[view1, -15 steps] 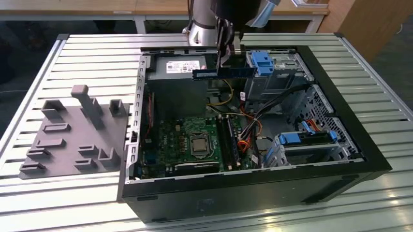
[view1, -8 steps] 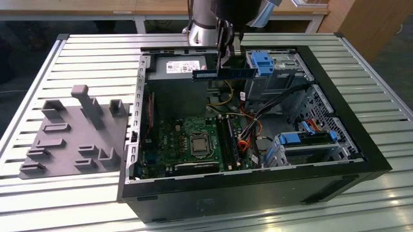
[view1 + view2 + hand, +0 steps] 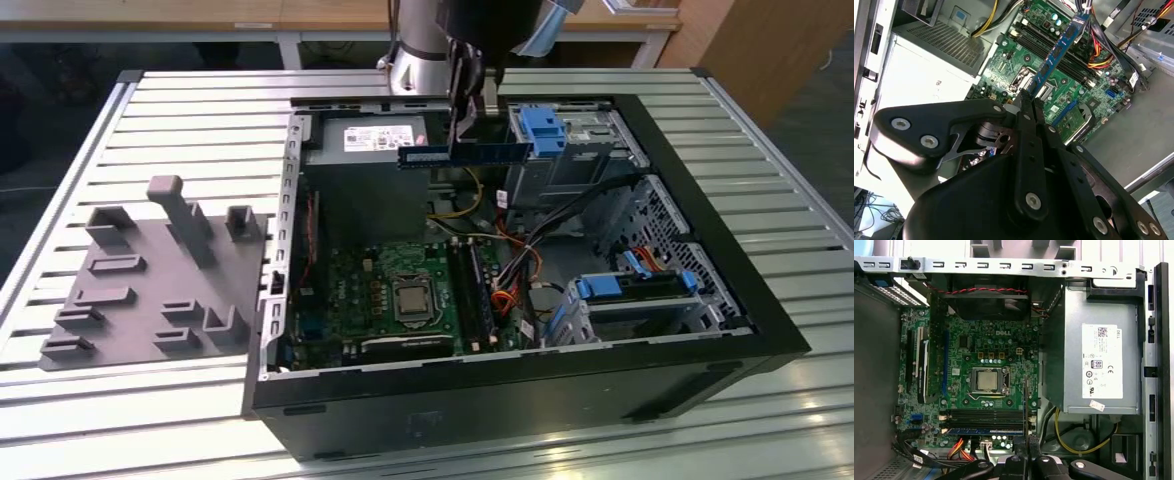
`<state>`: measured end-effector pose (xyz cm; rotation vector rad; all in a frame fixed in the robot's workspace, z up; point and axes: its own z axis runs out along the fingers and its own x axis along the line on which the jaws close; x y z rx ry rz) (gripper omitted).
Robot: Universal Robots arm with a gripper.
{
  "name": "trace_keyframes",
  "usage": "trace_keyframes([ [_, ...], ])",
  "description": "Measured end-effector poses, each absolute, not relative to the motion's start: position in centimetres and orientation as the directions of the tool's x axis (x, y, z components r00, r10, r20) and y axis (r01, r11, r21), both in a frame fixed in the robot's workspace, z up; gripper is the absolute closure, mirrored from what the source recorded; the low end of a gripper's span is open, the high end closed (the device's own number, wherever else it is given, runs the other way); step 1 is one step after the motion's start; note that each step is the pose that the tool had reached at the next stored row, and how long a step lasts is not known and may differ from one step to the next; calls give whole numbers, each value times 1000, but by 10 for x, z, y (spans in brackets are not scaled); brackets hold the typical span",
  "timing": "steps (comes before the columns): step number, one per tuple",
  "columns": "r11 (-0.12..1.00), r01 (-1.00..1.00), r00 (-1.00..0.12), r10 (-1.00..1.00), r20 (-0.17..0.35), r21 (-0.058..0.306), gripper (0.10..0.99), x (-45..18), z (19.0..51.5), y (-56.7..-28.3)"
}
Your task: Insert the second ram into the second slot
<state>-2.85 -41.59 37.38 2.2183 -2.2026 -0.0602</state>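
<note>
**A:** Exterior view first: where is the second ram [image 3: 461, 154]?

**B:** In the air, level, over the far part of the open computer case [image 3: 534, 405] on the slatted worktop [image 3: 200, 110]. It shows against the power supply [image 3: 367, 140] and the drive cage. The black slots [image 3: 470, 290] on the motherboard [image 3: 380, 300] lie nearer and lower, well apart from it.

**A:** And the claw [image 3: 466, 138]?

**B:** Closed on the second ram. It pinches the flat faces around mid-length, with the white label out toward the exterior view's left. In the second wrist view the fingers [image 3: 1026, 150] meet tightly at the board's upper edge.

**A:** How will it handle?

**B:** I'd judge it light and stiff, so it shouldn't sag or swing. It's thin and fragile, though. The chips and the contact edge want no pressure, and a skewed push could bend it or strain the slot.

**A:** So where should it be held?

**B:** By the faces near the top edge, at the middle, as it is now. That leaves the contact edge free and facing down.
</note>
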Motion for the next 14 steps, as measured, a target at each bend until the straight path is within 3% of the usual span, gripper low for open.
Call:
trace_keyframes([
  [14, -7, -999, 7, -1000, -16, 38, 953, -28, 374, -421],
])
